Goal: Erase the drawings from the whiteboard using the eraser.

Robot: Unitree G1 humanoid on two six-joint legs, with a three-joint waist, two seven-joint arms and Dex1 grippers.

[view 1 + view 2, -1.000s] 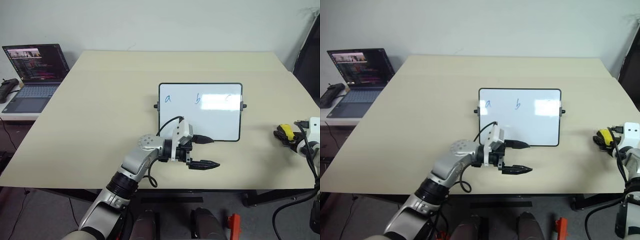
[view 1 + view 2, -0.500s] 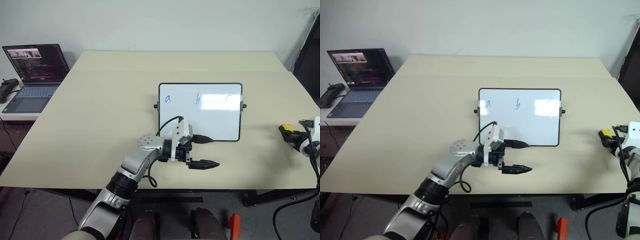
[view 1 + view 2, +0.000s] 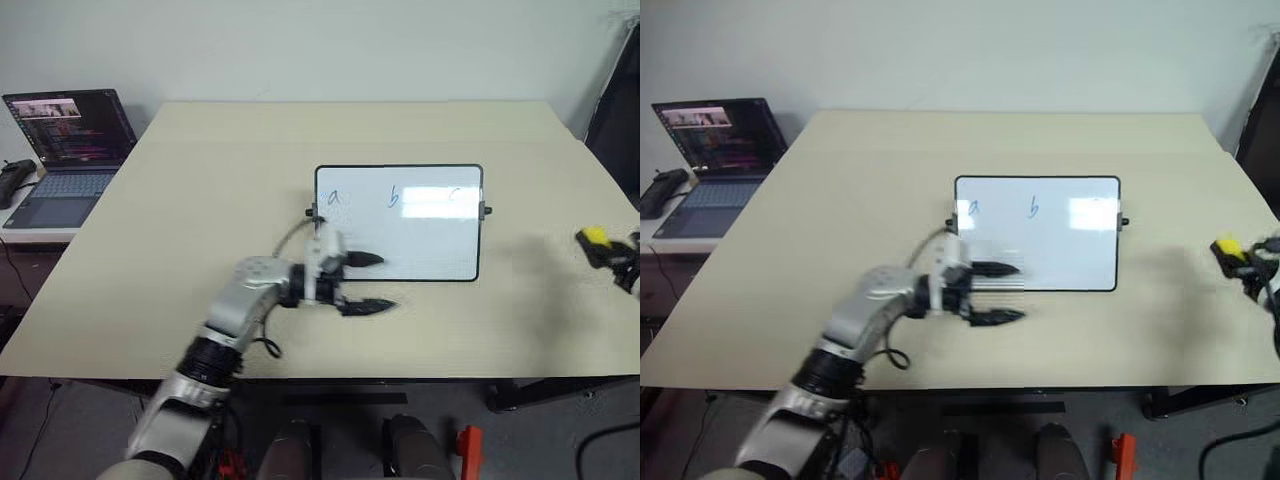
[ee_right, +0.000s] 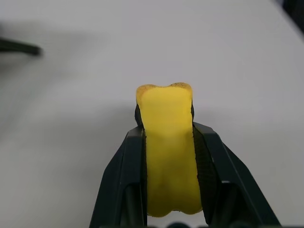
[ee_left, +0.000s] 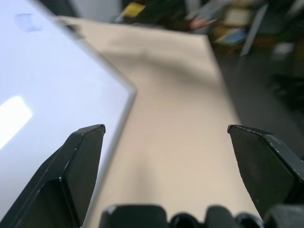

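Beige surface [image 3: 200, 200] was mostly bare. Up close, left gripper [image 3: 368, 283] hung with fingers spread at the whiteboard's [image 3: 430, 245] near edge, right gripper [image 3: 612, 250] clenched on the eraser [image 3: 594, 236] off at the side. Drawings [image 3: 394, 198] weren't wiped yet, so all the erasing was left. Laptop [image 3: 70, 140] sat far back.

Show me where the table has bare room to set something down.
Table: bare between whiteboard and the laptop-side edge, and behind the board to the far edge. Also bare between board and right gripper holding the eraser. Crowded: the board's near-left corner, where the open left gripper hangs.
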